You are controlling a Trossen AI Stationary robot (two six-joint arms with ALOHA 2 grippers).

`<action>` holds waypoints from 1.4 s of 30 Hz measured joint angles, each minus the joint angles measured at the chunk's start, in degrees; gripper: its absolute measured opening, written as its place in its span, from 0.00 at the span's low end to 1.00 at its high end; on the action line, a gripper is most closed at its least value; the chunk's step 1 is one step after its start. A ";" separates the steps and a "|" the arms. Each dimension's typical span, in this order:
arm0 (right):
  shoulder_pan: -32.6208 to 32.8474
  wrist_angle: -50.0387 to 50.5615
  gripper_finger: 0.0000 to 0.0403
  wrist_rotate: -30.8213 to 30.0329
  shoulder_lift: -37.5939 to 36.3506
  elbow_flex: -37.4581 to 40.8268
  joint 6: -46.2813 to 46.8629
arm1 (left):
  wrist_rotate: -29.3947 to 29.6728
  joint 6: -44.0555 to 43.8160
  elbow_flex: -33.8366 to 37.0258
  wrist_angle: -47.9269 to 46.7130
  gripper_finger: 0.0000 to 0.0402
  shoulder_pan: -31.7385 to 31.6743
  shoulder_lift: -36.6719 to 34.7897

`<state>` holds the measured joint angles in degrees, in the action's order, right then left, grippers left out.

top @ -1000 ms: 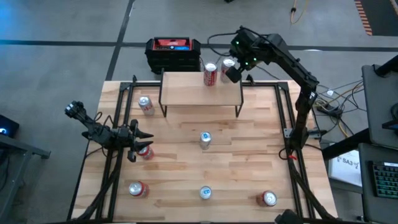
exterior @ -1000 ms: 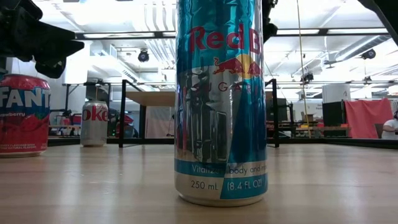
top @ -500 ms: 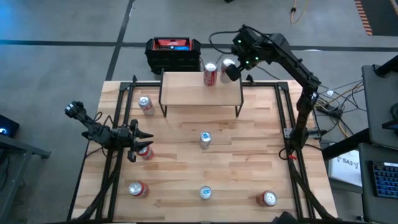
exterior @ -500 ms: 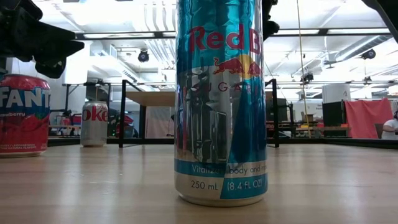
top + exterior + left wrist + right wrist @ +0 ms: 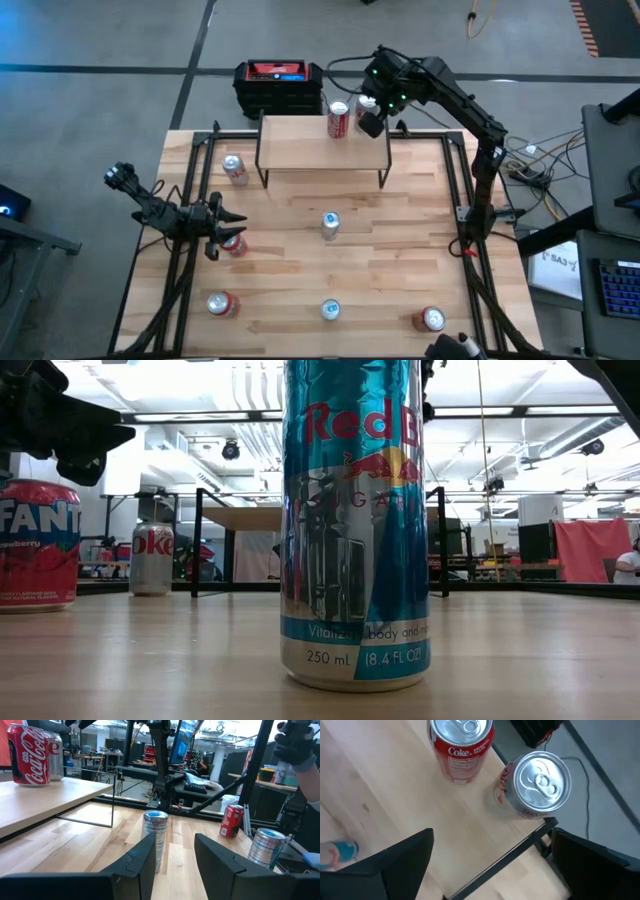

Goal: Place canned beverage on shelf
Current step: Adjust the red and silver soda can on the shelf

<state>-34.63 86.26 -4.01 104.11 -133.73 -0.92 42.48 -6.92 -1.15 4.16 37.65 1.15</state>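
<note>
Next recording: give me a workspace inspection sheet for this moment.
Surface: wooden table.
Job's things: shelf holds red Coke can and silver can at its corner.
Clutter: six cans on the table, among them a Red Bull can.
Grippers: right gripper open above the shelf cans; left gripper part open, low over the table's left side.
Cables: wires right of the table.
Surroundings: black-and-red box behind the shelf.

We see two dark, slender, jointed arms of black links and rounded housings, the right gripper [image 5: 371, 118] showing small green lights near its wrist, the left gripper [image 5: 222, 228] ending in matte black, angular, wedge-shaped fingers [image 5: 135, 862].
</note>
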 joint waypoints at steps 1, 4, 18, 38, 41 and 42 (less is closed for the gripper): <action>0.00 0.00 0.95 -0.02 0.05 0.00 0.47 | 0.00 -0.02 -0.02 0.02 0.29 0.02 0.00; -0.02 0.09 0.95 0.24 0.05 0.00 0.88 | -0.01 -0.01 0.00 0.02 0.29 0.02 0.00; -0.02 0.47 0.95 -0.31 0.05 0.11 -0.82 | 0.00 0.00 0.00 0.02 0.29 0.02 0.00; -2.55 -7.96 0.95 -8.60 2.98 0.40 -4.53 | -0.02 0.00 -0.02 0.00 0.29 0.01 0.00; -2.68 -8.36 0.95 -9.13 2.98 0.39 -6.35 | 0.00 -0.02 0.00 0.02 0.29 0.02 0.00; -2.69 -8.47 0.95 -9.04 2.98 0.41 -6.90 | 0.00 0.00 0.00 0.02 0.29 0.00 0.00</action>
<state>-37.32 77.79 -13.05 107.09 -133.33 -7.82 42.48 -6.92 -1.15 4.19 37.65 1.15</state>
